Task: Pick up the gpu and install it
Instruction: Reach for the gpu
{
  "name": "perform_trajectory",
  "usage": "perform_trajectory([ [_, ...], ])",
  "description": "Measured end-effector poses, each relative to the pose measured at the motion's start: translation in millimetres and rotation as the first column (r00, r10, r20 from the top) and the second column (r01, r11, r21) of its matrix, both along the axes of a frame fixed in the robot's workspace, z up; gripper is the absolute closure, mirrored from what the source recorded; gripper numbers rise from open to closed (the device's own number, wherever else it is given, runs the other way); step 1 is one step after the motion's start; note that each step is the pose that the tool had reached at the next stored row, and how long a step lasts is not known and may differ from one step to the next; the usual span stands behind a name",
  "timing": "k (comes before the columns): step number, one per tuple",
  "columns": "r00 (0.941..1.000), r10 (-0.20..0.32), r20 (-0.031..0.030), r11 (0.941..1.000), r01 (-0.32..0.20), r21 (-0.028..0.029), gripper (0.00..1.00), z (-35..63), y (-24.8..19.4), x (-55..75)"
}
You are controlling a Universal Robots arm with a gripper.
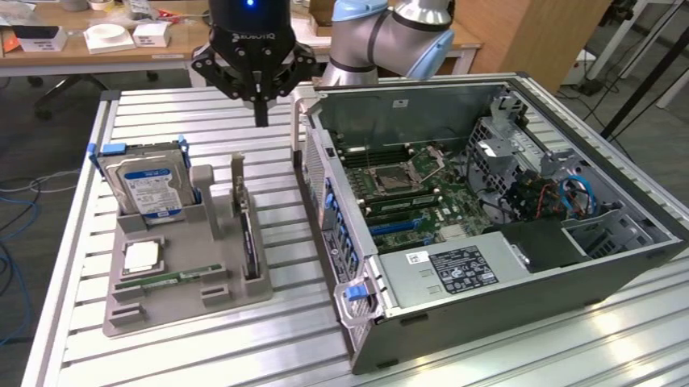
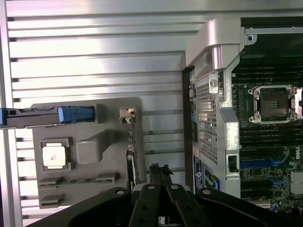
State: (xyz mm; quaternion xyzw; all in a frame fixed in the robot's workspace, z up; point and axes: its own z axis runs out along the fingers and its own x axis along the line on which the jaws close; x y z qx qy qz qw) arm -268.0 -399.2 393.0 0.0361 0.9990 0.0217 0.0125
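The gpu (image 1: 248, 234) stands on edge in a slot of the grey holder tray (image 1: 177, 302), its silver bracket end toward the back; the wrist view looks down on its thin edge (image 2: 133, 153) and bracket (image 2: 127, 113). My gripper (image 1: 260, 117) hangs shut and empty above the table, to the right of the card, between the tray and the open computer case (image 1: 603, 121). In the wrist view my fingertips (image 2: 160, 169) are pressed together beside the card and not touching it. Blue expansion slots (image 1: 415, 226) show on the case's motherboard (image 2: 258, 164).
The tray also holds an upright hard drive (image 1: 151, 189) in a blue bracket, a processor chip (image 1: 142, 256) and a green memory stick (image 1: 173, 280). The case's rear wall (image 1: 328, 218) stands close to the tray. A desk with white boxes (image 1: 108, 36) stands behind the slatted table.
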Motion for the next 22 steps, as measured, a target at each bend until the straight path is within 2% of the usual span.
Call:
perform_trajectory([
  [22,1.0000,0.000,0.0000,1.0000,0.000,0.0000,0.89,0.0,-2.5,-19.5],
])
